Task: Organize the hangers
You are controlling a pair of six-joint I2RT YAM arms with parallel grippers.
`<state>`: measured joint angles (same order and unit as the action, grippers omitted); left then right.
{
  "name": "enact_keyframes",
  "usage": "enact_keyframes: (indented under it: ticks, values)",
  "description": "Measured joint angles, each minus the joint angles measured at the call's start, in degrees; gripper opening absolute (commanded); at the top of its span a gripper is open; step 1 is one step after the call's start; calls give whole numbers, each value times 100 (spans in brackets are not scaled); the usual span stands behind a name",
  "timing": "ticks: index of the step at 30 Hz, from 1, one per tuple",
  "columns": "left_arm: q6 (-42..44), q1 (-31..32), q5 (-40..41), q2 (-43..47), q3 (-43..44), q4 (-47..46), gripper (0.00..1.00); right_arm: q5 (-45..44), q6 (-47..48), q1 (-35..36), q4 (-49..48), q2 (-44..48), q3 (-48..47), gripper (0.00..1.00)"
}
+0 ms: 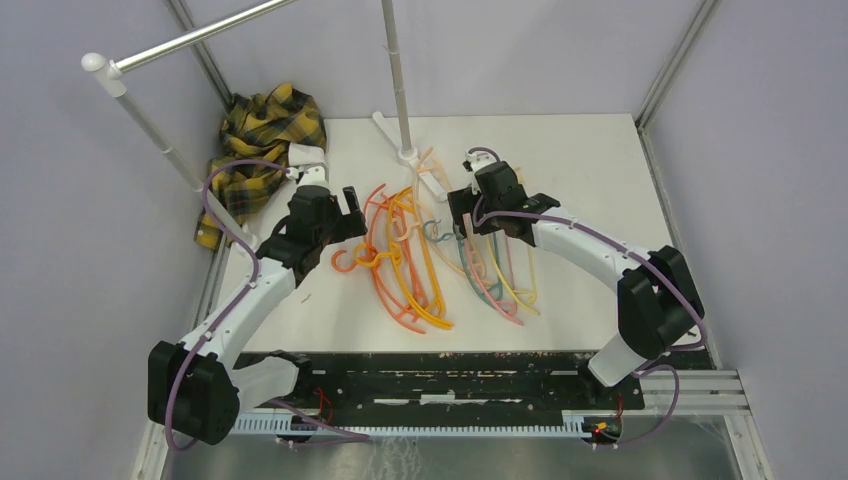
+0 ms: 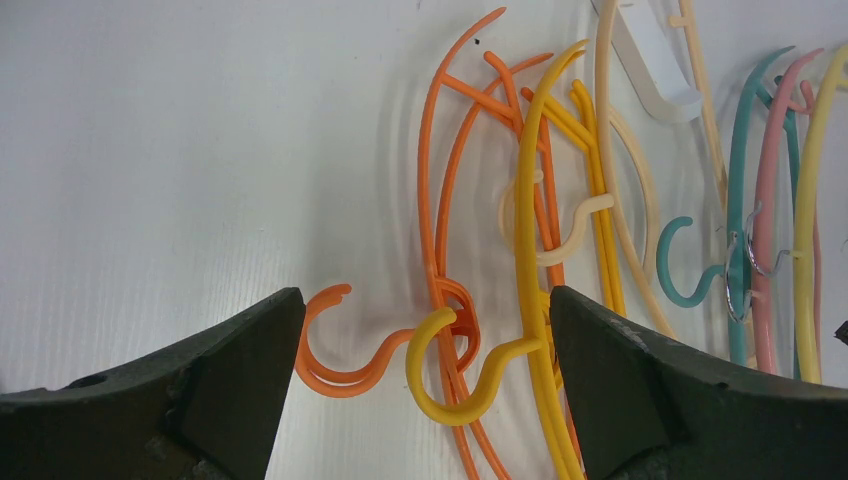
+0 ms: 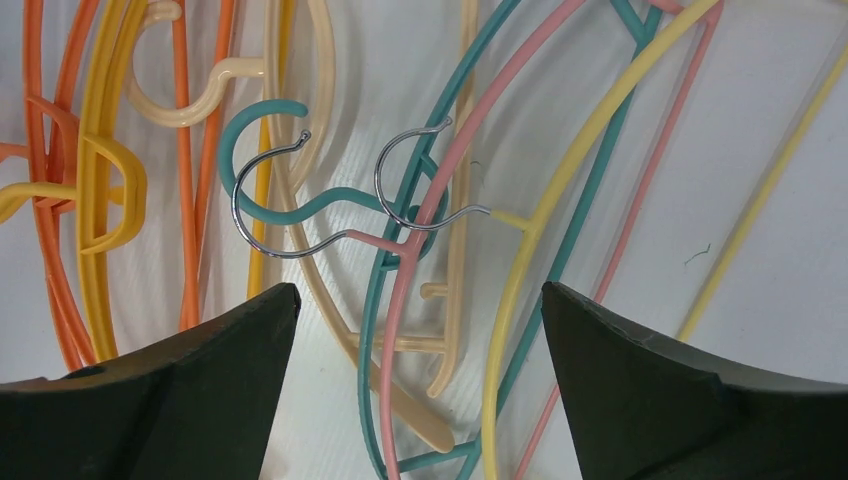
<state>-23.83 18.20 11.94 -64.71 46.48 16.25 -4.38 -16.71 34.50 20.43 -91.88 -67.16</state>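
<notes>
- Nearest, both arms reach in from the front edge of the white bench point(image 1: 600, 170) and meet over the hangers, which all lie flat at mid-bench.
- The left hand point(image 2: 422, 305) is spread wide and pinches nothing. It hovers over the hook ends of the orange hangers point(image 2: 440, 180) and a yellow hanger point(image 2: 525, 200).
- The right hand point(image 3: 420, 295) is likewise spread and bare. It hangs above the hooks of the teal hanger point(image 3: 270, 105), the pink hanger point(image 2: 767, 320) and a pale yellow hanger point(image 3: 490, 400).
- Progress, as I judge it, is early. About 10 hangers sit in 2 loose fans, warm colours on the left and cooler ones on the right. Their arms cross and their hooks interlock.
- A peach hanger point(image 2: 560, 250) straddles the 2 fans. None is on the rail point(image 1: 200, 35), and none is lifted.
- Left to do, on my reading: untangle the hooks, then square each group or hang it. Which of the 2 is wanted I cannot tell.
- The hangers are thin, smooth, glossy plastic rods with long bowed arms. Most have moulded plastic hooks, but the pink and pale yellow ones carry slim wire hooks. All look light and springy, and likely to snag each other.
- Just beyond them stands the white foot point(image 1: 415, 165) of an upright pole point(image 1: 395, 70).
- Farthest, at the left rear corner, a soft, crumpled plaid cloth point(image 1: 265, 130) is heaped.
</notes>
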Motion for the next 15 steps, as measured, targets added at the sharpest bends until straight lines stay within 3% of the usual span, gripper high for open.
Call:
enact_keyframes:
  ticks: [3,8,12,15]
  values:
    - [-2,0,0,2,0,0,99,-92,7,-7,-13,4,0,92]
    - [-11,0,-2,4,0,0,99,-393,133,-13,11,20,37,55]
    - [-17,0,-4,4,0,2,100,-772,227,-24,153,46,98,44]
    - [-33,0,-4,4,0,2,100,-909,249,-44,262,0,96,44]
